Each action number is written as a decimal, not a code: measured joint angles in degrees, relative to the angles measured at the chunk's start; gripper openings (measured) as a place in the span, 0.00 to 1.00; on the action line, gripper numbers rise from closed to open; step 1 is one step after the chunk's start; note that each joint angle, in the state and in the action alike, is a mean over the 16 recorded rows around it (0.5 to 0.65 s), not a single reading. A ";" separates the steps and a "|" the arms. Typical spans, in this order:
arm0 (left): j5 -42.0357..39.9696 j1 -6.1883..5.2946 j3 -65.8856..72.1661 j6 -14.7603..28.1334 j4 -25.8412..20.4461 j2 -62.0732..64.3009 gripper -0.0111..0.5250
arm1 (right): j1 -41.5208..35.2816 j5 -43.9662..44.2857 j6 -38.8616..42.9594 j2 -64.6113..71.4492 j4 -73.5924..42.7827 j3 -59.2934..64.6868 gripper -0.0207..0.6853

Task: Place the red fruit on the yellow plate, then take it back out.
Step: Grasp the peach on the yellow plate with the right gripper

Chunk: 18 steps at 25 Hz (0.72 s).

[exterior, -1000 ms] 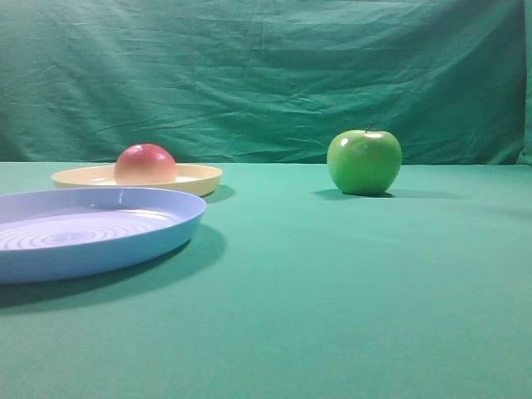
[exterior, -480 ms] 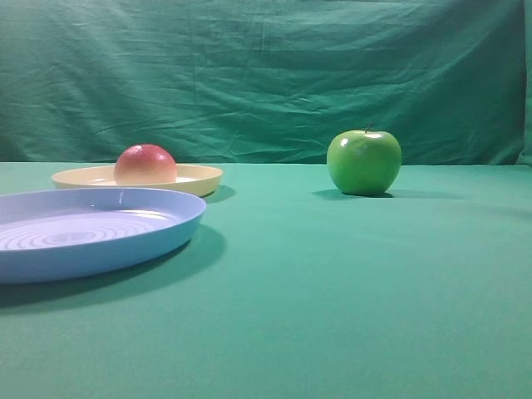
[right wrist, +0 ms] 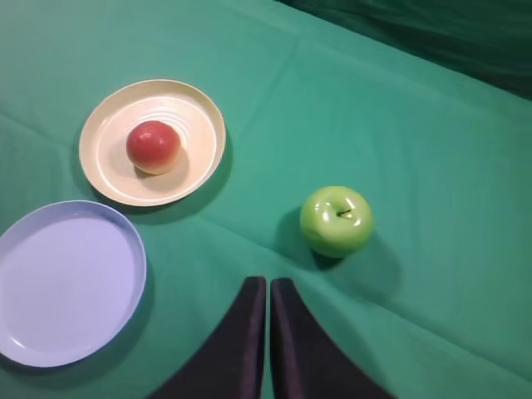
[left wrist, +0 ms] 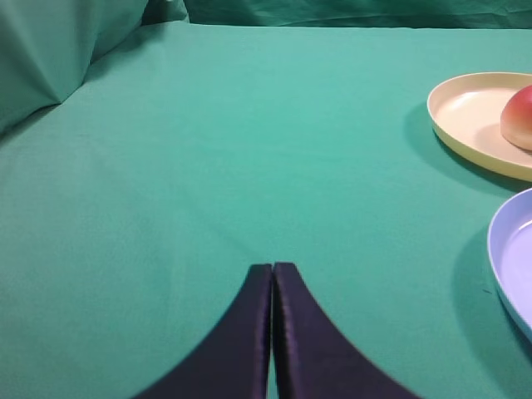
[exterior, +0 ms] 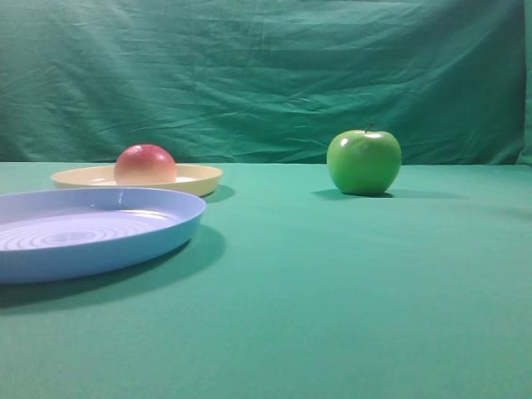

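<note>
Two plates: blue plate (right wrist: 66, 283) nearest, yellow plate (right wrist: 152, 141) just behind
Green apple (right wrist: 336, 220): alone, well apart
Red fruit (right wrist: 153, 146): smooth, pinkish blush, resting on yellow plate
Left claw (left wrist: 273, 268): closed, empty
Right claw (right wrist: 268, 283): closed, empty, above green bench (right wrist: 416, 166)

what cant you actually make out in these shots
- Exterior high view: neither arm appears; the blue plate is cut off by the left edge.
- Left wrist view: the red fruit, yellow plate and blue plate run off the right edge; the green apple is out of frame.
- Both wrist views: the bottom edge crops the left gripper and right gripper.
</note>
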 joint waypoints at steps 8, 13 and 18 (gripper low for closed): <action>0.00 0.00 0.00 -0.03 0.00 0.00 0.02 | -3.31 -3.08 3.18 -13.74 -4.02 12.76 0.03; 0.00 0.00 0.00 -0.03 0.00 0.00 0.02 | -8.67 -9.21 4.56 -24.25 -4.28 24.06 0.03; 0.00 0.00 0.00 -0.03 0.00 0.00 0.02 | -15.52 -18.62 4.82 -35.03 -3.43 37.06 0.03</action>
